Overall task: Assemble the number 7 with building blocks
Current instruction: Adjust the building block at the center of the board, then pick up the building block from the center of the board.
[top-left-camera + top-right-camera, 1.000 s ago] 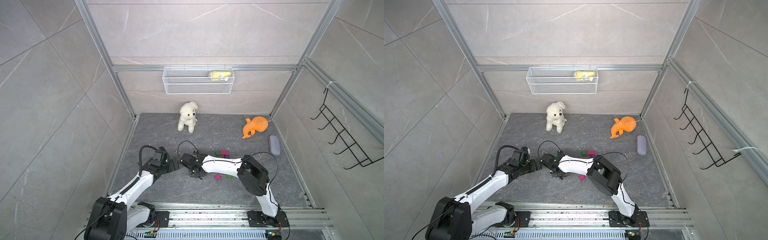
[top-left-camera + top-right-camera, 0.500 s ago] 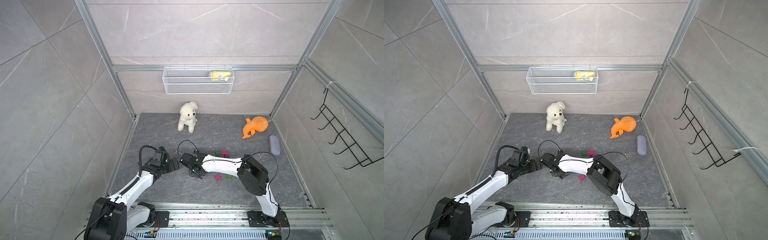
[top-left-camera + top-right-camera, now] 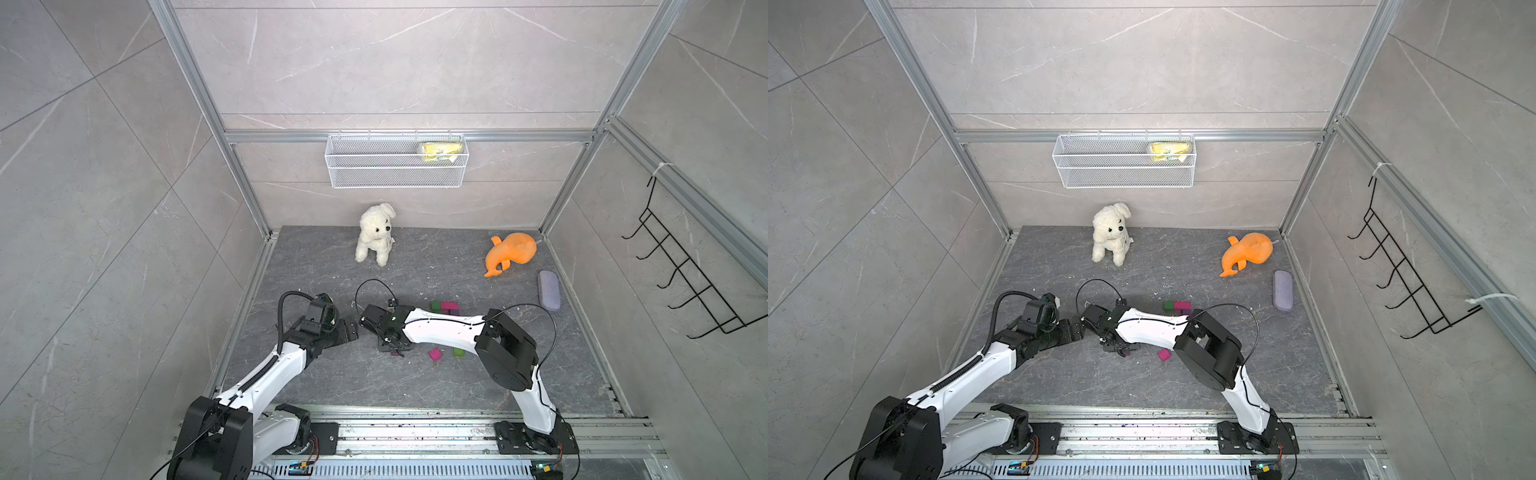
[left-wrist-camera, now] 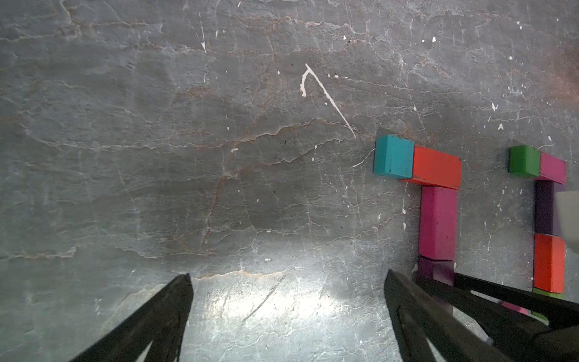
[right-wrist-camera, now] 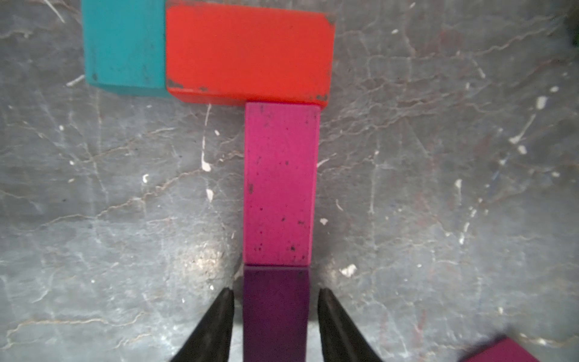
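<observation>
Down on the floor [image 5: 94, 219], right pincer [image 5: 276, 294] sits slightly apart around the purple block [image 5: 275, 326], not gripping it, at the foot of the 7 [image 4: 437, 219], pink block [image 5: 279, 185], red block [image 5: 247, 53] and teal block [image 5: 125, 44] beyond, left pincer [image 4: 288, 275] gaping wide nearby.

The 7 [image 5: 279, 185] lies mostly hidden under the right arm [image 3: 440, 330] in both top views. In the right wrist view its purple block [image 5: 275, 316] and teal block [image 5: 125, 44] run off the edges, and a magenta block [image 5: 504, 352] is cut off and blurred. In the left wrist view a blurred white shape [image 4: 568, 219] covers part of a second purple block [image 4: 543, 207].
</observation>
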Controlling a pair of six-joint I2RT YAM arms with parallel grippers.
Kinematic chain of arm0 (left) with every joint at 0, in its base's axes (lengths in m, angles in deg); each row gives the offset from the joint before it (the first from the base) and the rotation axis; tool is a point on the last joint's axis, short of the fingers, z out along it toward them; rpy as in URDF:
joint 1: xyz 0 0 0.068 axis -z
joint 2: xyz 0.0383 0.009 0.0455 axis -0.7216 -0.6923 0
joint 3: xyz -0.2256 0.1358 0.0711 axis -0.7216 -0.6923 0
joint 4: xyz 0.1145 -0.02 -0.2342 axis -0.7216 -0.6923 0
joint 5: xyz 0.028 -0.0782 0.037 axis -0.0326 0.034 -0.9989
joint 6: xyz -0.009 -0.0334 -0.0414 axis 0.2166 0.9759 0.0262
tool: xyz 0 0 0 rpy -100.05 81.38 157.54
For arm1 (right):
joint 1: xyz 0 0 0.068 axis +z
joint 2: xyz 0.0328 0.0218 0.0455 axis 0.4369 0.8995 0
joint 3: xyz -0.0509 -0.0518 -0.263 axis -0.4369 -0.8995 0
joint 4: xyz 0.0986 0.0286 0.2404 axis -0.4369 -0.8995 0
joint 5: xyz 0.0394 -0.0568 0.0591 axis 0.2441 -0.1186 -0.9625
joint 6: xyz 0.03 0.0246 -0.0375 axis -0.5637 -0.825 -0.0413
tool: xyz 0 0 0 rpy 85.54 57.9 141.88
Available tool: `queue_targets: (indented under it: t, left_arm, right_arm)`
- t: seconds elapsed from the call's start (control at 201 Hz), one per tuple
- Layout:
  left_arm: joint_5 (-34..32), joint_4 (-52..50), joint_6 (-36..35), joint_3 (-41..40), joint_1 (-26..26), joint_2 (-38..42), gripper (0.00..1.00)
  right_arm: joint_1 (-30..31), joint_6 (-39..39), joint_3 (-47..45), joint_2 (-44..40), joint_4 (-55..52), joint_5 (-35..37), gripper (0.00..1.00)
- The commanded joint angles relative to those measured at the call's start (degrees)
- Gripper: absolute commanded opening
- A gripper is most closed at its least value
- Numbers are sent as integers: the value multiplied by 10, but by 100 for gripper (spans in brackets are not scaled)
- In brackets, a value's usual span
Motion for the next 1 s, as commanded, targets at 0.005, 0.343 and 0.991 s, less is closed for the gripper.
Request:
queue_targets:
  t: [0.005, 0.343, 0.991]
  left_arm:
    - [10, 0, -13, -1, -4, 16, 100]
    - [45, 18, -40, -11, -4, 36, 100]
    - [-6, 2, -244, 129, 292, -99, 100]
  right_arm:
    - [2, 2, -7, -15, 20, 26, 47]
    - [13, 72, -91, -177, -2, 130, 67]
    - [-86, 37, -342, -535, 29, 279, 100]
